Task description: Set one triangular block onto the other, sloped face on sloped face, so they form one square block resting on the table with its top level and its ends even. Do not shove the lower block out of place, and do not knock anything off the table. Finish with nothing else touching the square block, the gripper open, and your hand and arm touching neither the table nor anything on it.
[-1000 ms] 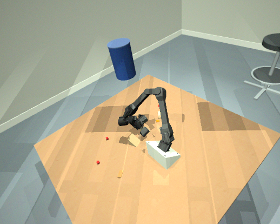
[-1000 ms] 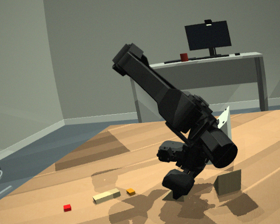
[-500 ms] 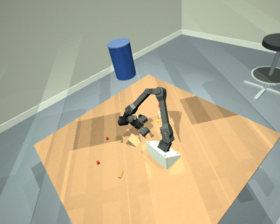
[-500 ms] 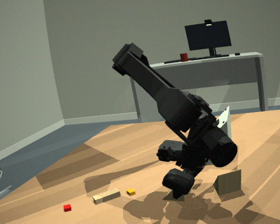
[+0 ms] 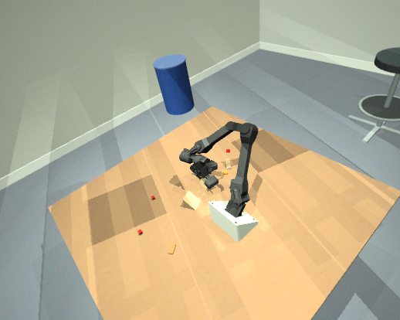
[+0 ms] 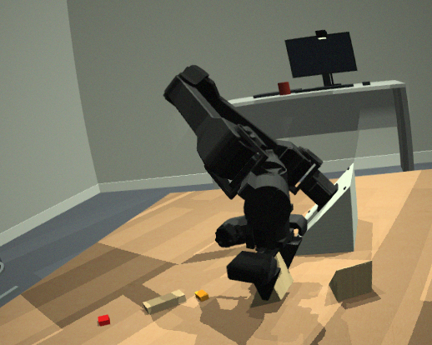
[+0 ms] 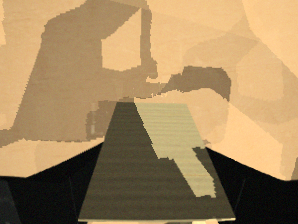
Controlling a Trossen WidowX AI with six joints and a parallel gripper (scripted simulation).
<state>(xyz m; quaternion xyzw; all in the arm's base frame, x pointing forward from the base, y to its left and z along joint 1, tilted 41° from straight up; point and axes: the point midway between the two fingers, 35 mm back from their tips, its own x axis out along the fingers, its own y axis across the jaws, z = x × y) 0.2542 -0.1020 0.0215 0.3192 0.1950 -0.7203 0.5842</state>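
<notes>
One triangular block (image 6: 284,280) (image 7: 150,165), partly hidden by gripper (image 5: 208,185) (image 6: 279,277) (image 7: 151,146)

pale stick (image 5: 228,164) (image 6: 164,302) and orange block (image 5: 225,173) (image 6: 201,295) obstructing one side, second triangular block (image 5: 191,200) (image 6: 353,282) opposite, gap between

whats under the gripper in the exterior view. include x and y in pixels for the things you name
Between the fingers of the gripper (image 6: 273,279) (image 7: 156,172) is a pale wooden triangular block (image 6: 284,278) (image 7: 167,127), with shadowed tabletop below. The near finger covers part of the block, so its full underside cannot be seen.
</notes>
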